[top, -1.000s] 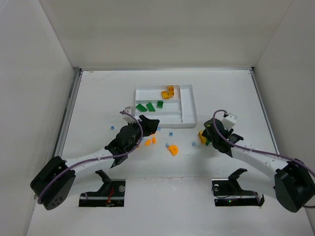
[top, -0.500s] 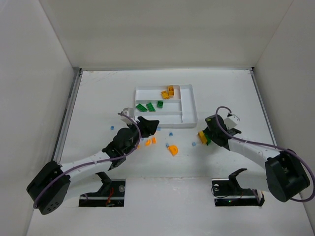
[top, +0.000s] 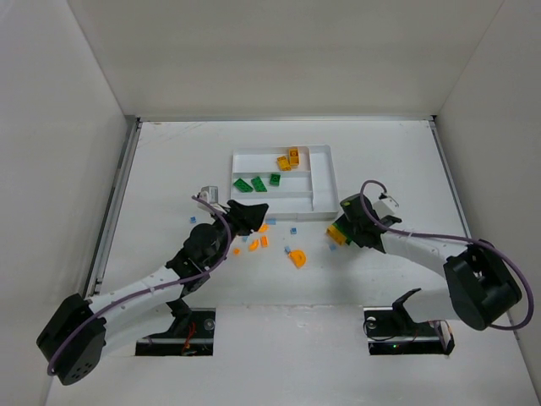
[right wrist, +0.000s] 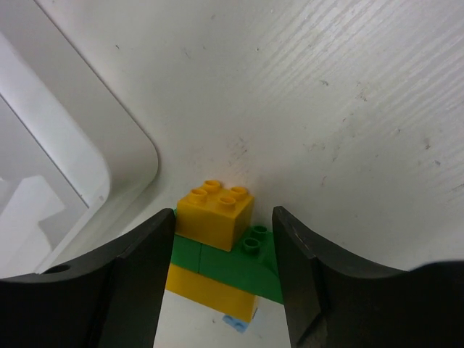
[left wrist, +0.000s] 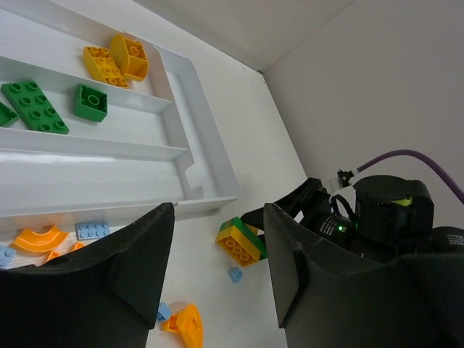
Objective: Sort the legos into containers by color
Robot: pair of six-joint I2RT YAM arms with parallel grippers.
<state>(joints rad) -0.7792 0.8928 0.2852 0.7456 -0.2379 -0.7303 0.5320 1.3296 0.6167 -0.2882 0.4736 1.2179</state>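
Right wrist: yellow-green stack (right wrist: 221,250) btwn end effector (right wrist: 223,261) fingers

white table (top: 169,161), plain white walls (top: 279,51)

Bright, even, diffuse light from overhead; no glare. Soft, short shadows under both arms on the desk (top: 380,152). Overhead view sharp, walls leaning outward toward 12 o'clock. Left wrist view crisp at distance, dark jaws at 6 o'clock blurred. Right wrist view sharp on desk grain, jaws soft at bottom corners.
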